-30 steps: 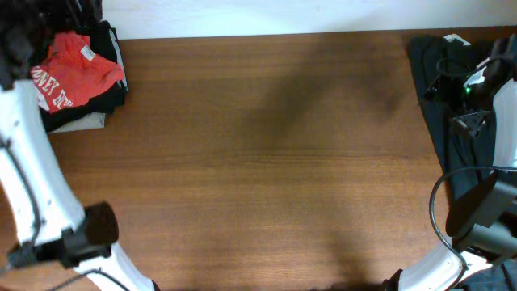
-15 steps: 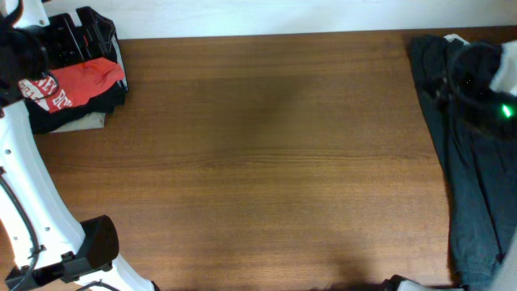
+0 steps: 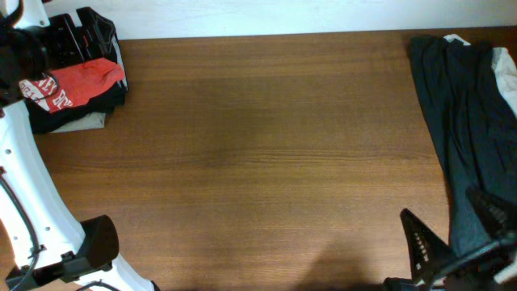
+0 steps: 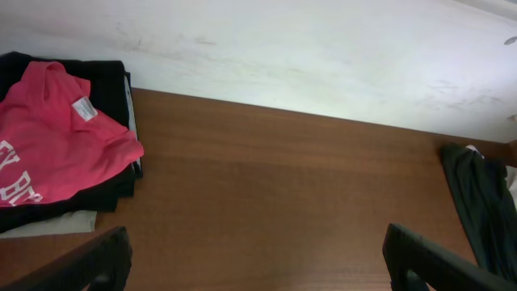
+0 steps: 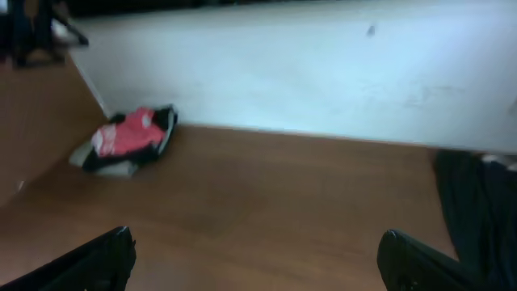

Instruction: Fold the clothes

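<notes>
A folded red T-shirt with white print (image 3: pixel 77 83) lies on top of a stack of black and pale garments (image 3: pixel 85 117) at the table's far left corner. It also shows in the left wrist view (image 4: pixel 56 145) and, small, in the right wrist view (image 5: pixel 125 137). A dark grey garment (image 3: pixel 464 121) lies spread out along the right edge, seen too in the left wrist view (image 4: pixel 477 202). My left gripper (image 4: pixel 258 267) is open and empty, held above bare table to the right of the stack. My right gripper (image 3: pixel 456 230) is open and empty at the front right, by the dark garment's lower end.
The wooden table (image 3: pixel 266 162) meets a white wall (image 4: pixel 323 56) at the back. My left arm (image 3: pixel 24 153) runs along the left edge. A white patch (image 3: pixel 505 69) shows on the dark garment at the right edge.
My right arm has moved from over the dark garment at the back right to the front right corner. My left gripper has moved a little towards the front.
</notes>
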